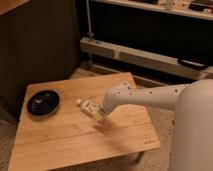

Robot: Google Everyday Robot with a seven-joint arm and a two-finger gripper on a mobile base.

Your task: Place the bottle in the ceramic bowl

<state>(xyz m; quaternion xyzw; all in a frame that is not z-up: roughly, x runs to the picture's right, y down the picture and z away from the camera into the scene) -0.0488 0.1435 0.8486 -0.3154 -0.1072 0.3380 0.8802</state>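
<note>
The small cream-white bottle [88,107] with a yellowish label lies on its side near the middle of the wooden table [75,135], its white cap pointing left toward the bowl. The glossy black ceramic bowl [43,102] sits near the table's left edge and holds nothing. My white arm reaches in from the right, and the gripper [100,114] is down at the bottle's right end, by its base. The bottle rests on the table, about a bottle's length to the right of the bowl.
A dark cabinet [40,45] stands behind the table at the left. A low pale shelf rail [145,55] runs across the back right. The table's front and right parts show bare wood.
</note>
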